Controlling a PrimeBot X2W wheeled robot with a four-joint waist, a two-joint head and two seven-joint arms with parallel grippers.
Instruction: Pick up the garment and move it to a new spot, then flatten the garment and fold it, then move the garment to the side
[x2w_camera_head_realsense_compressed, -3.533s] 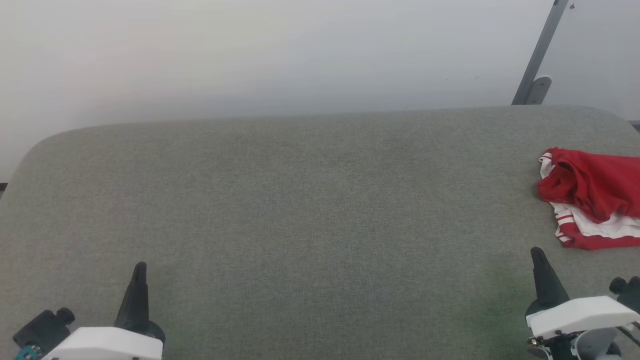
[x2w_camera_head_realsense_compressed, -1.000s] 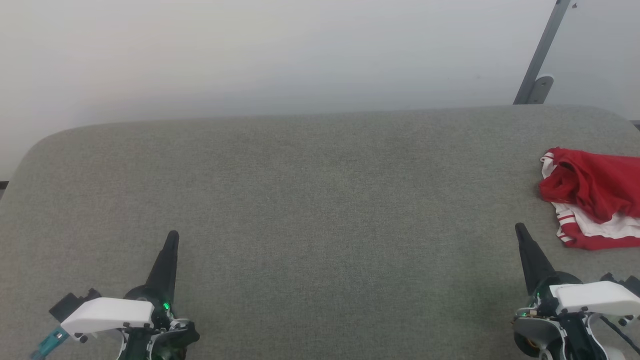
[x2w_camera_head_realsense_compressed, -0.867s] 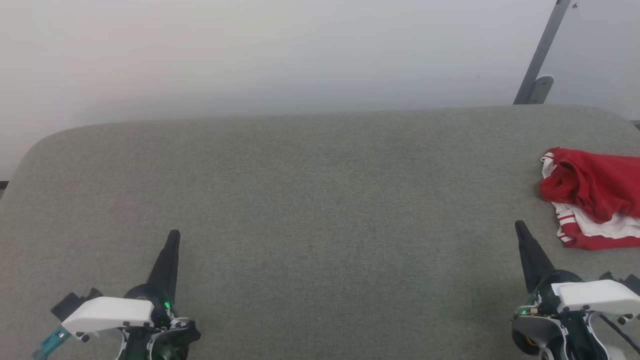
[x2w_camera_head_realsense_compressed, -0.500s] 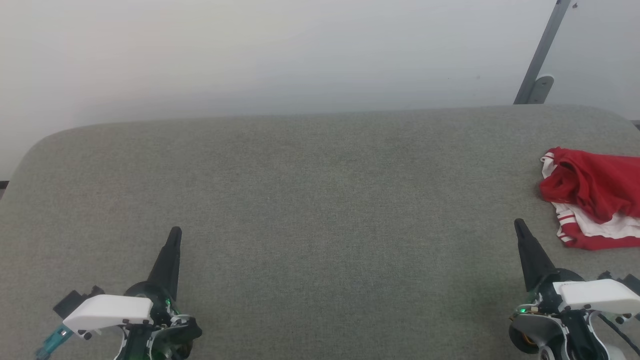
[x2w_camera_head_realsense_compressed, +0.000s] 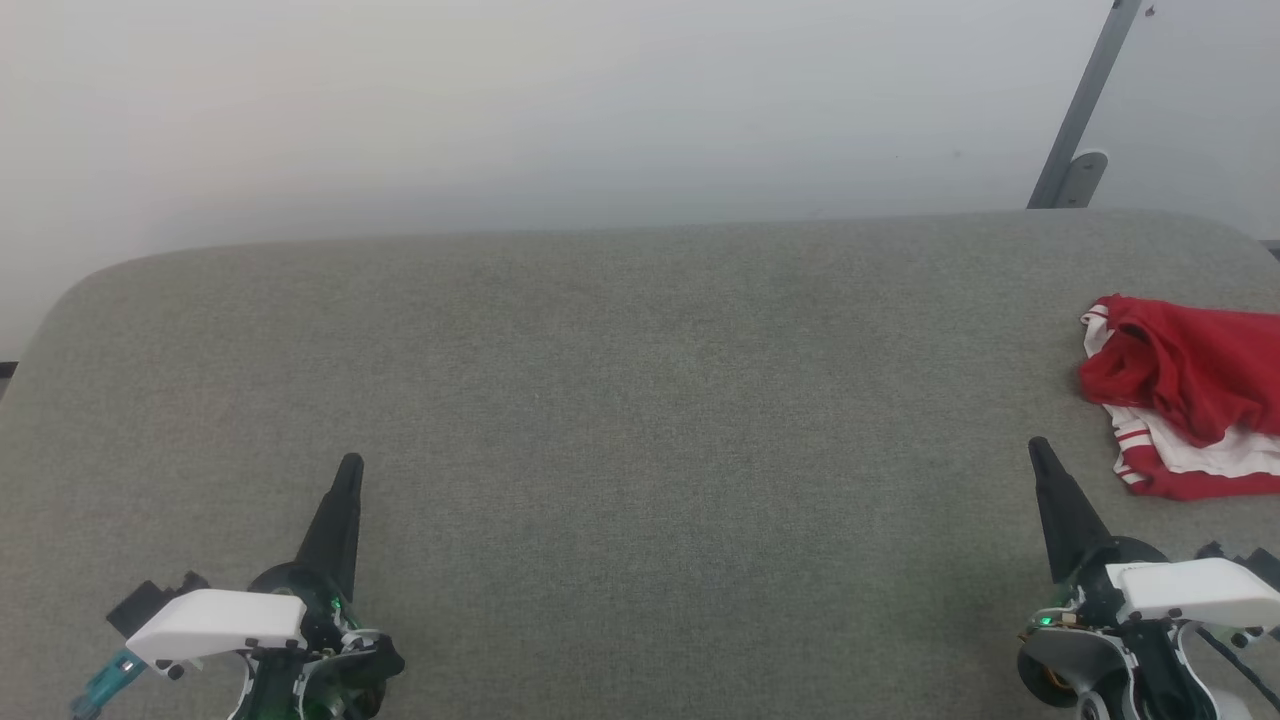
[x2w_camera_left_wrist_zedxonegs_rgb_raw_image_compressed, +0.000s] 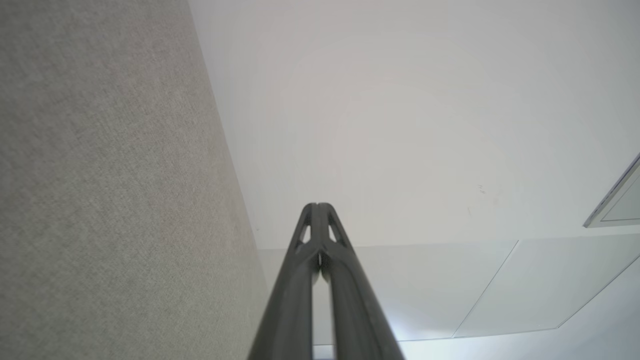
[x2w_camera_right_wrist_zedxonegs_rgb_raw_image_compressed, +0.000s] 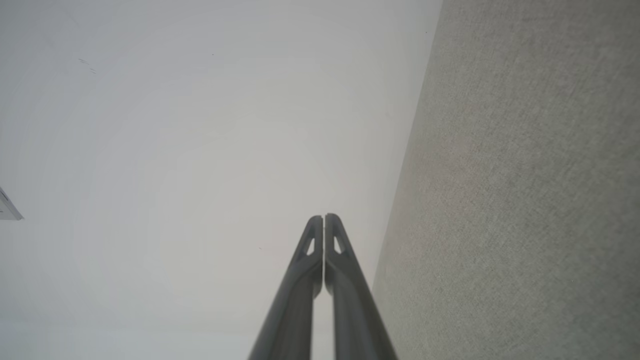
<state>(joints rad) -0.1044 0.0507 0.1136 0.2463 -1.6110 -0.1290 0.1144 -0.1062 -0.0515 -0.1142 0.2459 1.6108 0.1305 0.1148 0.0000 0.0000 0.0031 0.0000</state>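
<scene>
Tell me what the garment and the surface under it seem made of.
The garment: soft cloth, knit or woven, matte red with white panels; it lies in limp folds. The surface: probably a board or pad covered in grey-green textile, matte, with fine woven grain and rounded corners.

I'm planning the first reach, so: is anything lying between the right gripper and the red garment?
Nothing visible does. Only bare grey table separates the right gripper from the garment, which lies bunched ahead and to its right, partly cut off by the head view's edge. The gripper is shut.
</scene>
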